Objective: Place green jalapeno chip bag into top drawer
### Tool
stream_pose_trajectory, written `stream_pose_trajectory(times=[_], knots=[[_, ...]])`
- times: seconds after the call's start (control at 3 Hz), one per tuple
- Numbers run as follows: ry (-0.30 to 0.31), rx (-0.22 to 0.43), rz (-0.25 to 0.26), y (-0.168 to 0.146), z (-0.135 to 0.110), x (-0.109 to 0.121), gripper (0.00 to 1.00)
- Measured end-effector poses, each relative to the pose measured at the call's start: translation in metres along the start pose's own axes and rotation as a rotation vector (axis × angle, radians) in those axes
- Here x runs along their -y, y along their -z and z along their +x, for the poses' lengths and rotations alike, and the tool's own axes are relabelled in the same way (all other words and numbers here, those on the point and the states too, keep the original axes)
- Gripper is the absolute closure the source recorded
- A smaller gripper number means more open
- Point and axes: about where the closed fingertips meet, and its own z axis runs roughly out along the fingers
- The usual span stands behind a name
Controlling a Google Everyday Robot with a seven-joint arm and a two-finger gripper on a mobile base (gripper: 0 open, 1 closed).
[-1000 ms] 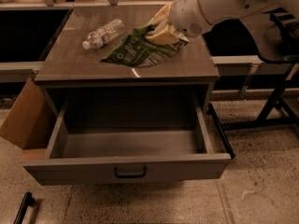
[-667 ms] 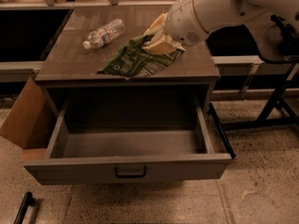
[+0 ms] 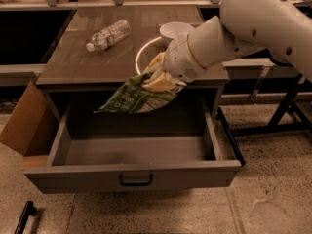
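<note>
The green jalapeno chip bag (image 3: 132,97) hangs in the air above the open top drawer (image 3: 131,177), just in front of the counter's edge. My gripper (image 3: 157,79) is shut on the bag's upper right end, with its pale fingers wrapped around the crumpled foil. The white arm reaches in from the upper right. The drawer is pulled fully out, its grey inside bare, with a dark pull handle (image 3: 136,181) at the centre of its front panel.
A clear plastic water bottle (image 3: 108,34) lies on the brown counter top (image 3: 83,62) at the back left. A white bowl (image 3: 174,30) stands behind my wrist. A cardboard box (image 3: 24,123) leans at the left of the drawer. Black table legs (image 3: 285,111) stand at the right.
My gripper has lifted the chip bag off the counter top and carried it forward and down, over the open drawer. The bowl behind it has come into sight.
</note>
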Motion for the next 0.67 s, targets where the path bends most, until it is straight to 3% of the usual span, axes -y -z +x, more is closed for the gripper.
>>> stream_pose_trajectory(times=[0.33, 0.67], knots=[[-0.062, -0.033, -0.014, -0.028, 0.028, -0.018, 1.00], [-0.125, -0.075, 0.000, -0.053, 0.061, -0.030, 0.82]])
